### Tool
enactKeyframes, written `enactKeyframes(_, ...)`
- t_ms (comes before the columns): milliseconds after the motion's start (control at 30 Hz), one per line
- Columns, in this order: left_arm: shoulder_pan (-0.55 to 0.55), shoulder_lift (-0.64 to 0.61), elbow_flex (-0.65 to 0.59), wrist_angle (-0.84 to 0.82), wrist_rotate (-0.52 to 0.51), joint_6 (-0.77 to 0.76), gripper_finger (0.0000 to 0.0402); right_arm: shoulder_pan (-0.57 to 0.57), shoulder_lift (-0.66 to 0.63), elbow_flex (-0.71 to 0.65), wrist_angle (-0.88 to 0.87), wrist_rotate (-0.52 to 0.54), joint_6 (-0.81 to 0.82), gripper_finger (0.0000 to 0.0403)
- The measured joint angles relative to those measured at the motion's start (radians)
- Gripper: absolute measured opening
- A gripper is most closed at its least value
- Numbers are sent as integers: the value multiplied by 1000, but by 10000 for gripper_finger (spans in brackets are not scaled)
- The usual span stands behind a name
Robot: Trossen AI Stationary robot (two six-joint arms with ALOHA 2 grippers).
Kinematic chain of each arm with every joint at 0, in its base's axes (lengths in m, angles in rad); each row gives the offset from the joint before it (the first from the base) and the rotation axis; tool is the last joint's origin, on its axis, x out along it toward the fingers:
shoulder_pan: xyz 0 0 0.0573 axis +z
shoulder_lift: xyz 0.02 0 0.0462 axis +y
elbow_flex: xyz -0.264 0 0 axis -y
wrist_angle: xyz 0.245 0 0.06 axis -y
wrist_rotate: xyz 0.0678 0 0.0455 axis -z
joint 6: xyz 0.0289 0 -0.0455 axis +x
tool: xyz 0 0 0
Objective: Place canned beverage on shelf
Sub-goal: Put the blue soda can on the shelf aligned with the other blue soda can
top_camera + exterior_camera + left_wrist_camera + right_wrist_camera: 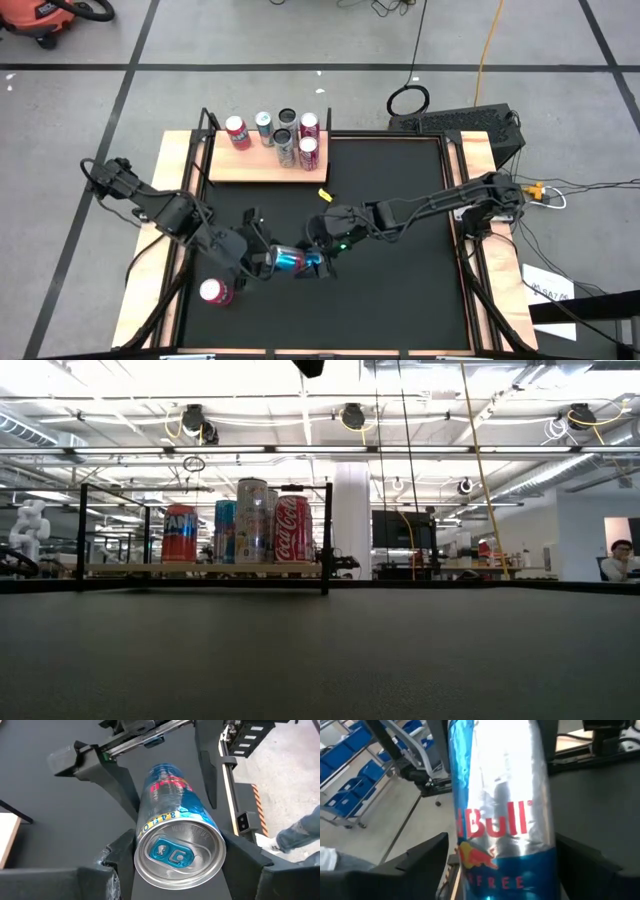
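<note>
Black matting covers the table, which has light wooden strips along its edges and stands on a grey floor with dark lines. At the far left part of the table sits the shelf, a flat slab of pale wood with thin black posts, and 6 cans stand upright on it in a tight group; the low view shows red, blue and silver labels on them. 1 more red can stands alone near the front left corner of the table.

Between the 2 arms, above the mat near the table's middle front, is the canned beverage. It is a slim can lying on its side, silver and blue with red lettering, and its silver top carries a blue pull tab, seen clearly in the left wrist view.

The left gripper holds the can at its top end, with 1 finger on each side of the body. The right gripper is around the other end, its fingers open on both sides of the can. Only the left gripper pinches the can.
</note>
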Motion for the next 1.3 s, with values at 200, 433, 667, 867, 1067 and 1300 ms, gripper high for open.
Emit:
enactKeyframes(200,20,0,0,-1,2,0,221,-20,0,0,0,-3,-3,262)
enactKeyframes(433,52,-24,0,-44,-66,-199,286,-37,-6,0,16,140,-37,221)
enactKeyframes(667,53,-117,2,-132,-222,-344,373,-49,-43,-2,107,380,-120,233)
enactKeyframes(867,25,-169,2,-91,-520,-318,379,-78,-54,-1,268,425,-201,227)
enactKeyframes(1067,32,-174,0,96,-567,-91,379,-106,-56,-1,326,419,-224,234)
enactKeyframes(1300,85,-173,0,204,-566,11,379,-108,-56,-1,382,417,-324,234)
